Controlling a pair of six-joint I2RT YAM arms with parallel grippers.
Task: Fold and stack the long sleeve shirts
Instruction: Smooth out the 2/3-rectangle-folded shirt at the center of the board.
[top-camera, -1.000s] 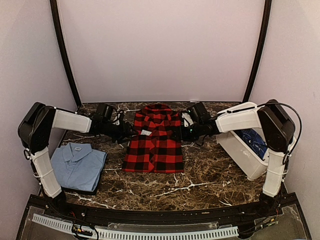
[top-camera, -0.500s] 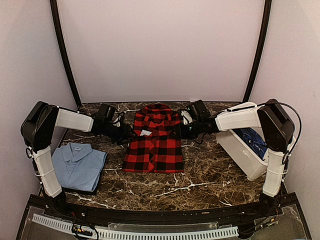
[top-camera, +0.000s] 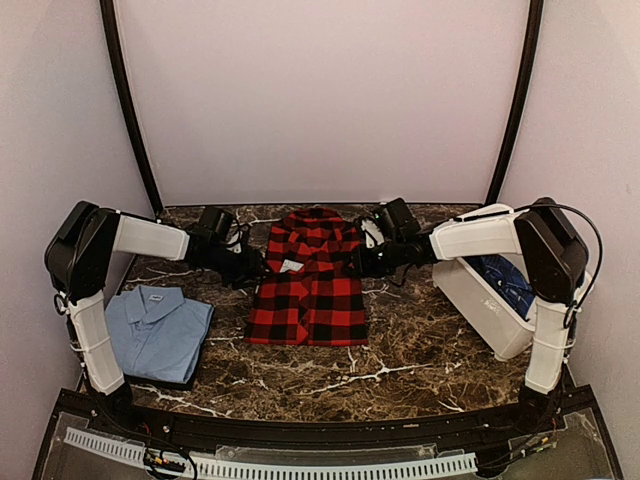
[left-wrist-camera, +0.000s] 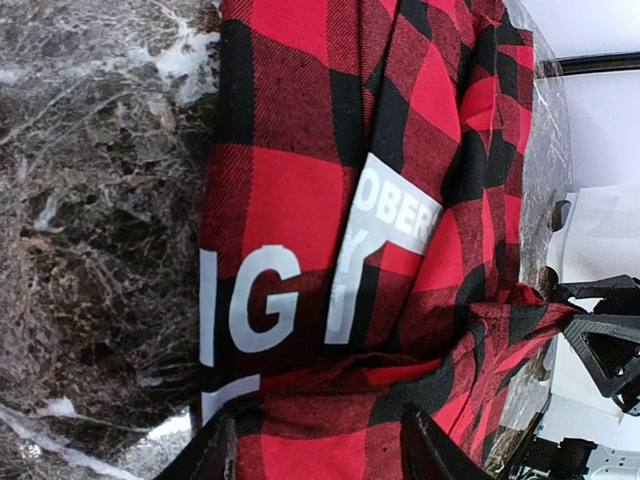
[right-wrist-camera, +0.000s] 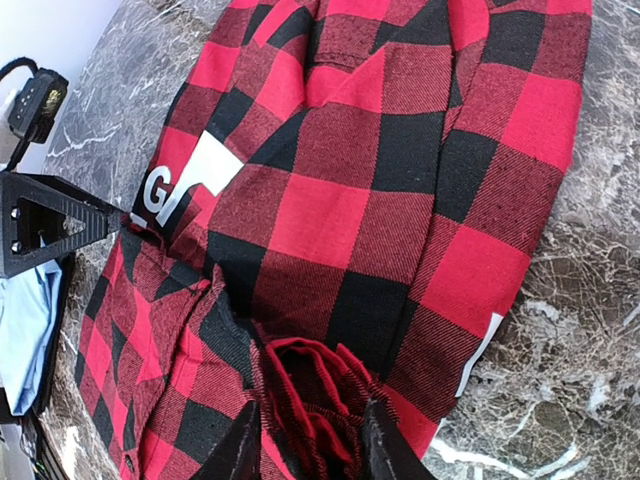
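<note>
- The checked shirt (top-camera: 308, 290), red and black, lies flat in the middle of the table (top-camera: 420, 350), collar end towards the far wall and partly folded into a narrow block.
- A white label (top-camera: 291, 266) shows on its upper left part. In the left wrist view the label (left-wrist-camera: 395, 215) lies on the cloth beside large white letters.
- The left gripper (top-camera: 258, 265) is at the shirt's left edge, level with the label. Its fingers (left-wrist-camera: 215, 455) stand apart with red cloth filling the gap, and I cannot tell whether they press on it.
- The right gripper (top-camera: 358, 262) is at the shirt's right edge, opposite the left one. Its fingers (right-wrist-camera: 245, 445) pinch a bunched fold of the cloth that stands up between them.
- The light blue shirt (top-camera: 155, 330) lies folded, collar up, on the near left of the table, well apart from the checked one.
- The dark blue shirt (top-camera: 505, 280) lies inside a white bin (top-camera: 480, 300) at the right side of the table.
</note>
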